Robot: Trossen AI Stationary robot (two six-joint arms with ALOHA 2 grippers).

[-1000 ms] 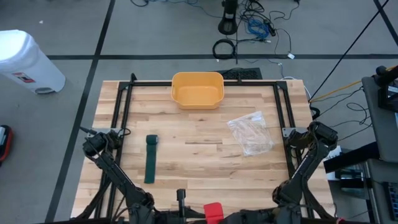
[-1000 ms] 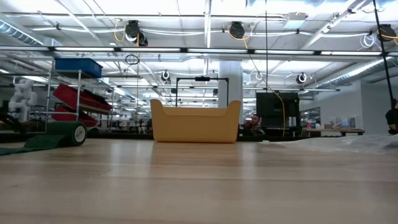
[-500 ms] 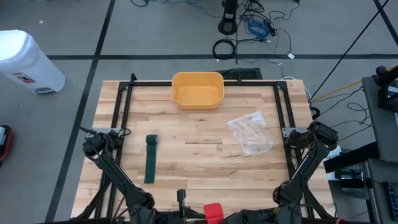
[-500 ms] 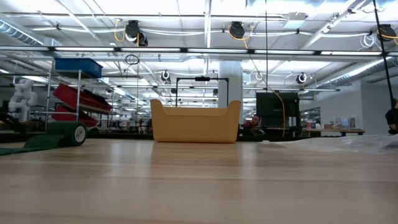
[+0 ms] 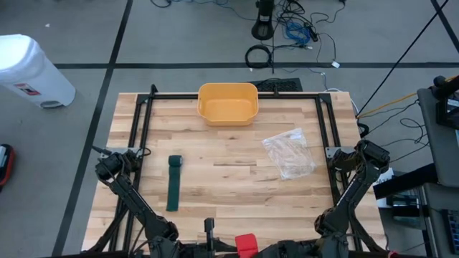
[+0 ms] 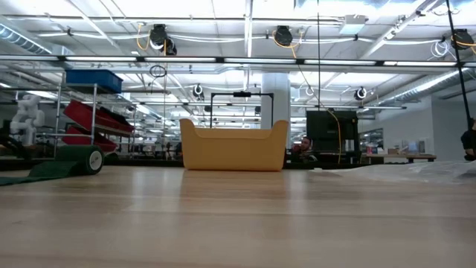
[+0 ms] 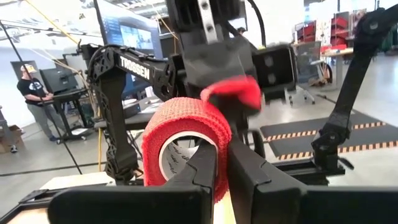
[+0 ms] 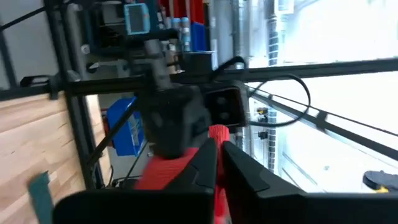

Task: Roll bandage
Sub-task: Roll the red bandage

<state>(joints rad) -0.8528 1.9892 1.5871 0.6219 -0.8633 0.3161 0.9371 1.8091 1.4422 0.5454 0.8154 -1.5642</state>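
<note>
**Green bandage lies flat on the left; both arms at work on a red bandage roll over the near edge**

The green bandage [image 5: 173,183] lies unrolled on the left half of the tabletop [image 5: 229,193], a narrow strip with 1 end already curled into a small roll at its far end, toward the yellow bin [image 5: 227,103]. Its long axis runs from the near edge toward the far edge, roughly parallel to the left rail of the black frame [image 5: 143,129]. In the low view the roll [image 6: 91,159] shows at the far left with the strip trailing off beside it.

Both arms are at work over the near edge, well apart from the green bandage. The left gripper [image 7: 219,180] has its fingers closed together, holding the red bandage roll [image 7: 186,146]; its wall is pinched between them in the left wrist view. The right gripper [image 8: 219,177] has its fingers closing on the red bandage's loose end.

Judged from this layout, the left arm is the nearer 1: the green bandage lies ahead of it and slightly inward, while the right arm would have to cross the tabletop past the clear plastic bag [image 5: 289,153]. Rolling of the red bandage is under way. The next move probably calls for going on winding the red bandage held in the grippers.
</note>
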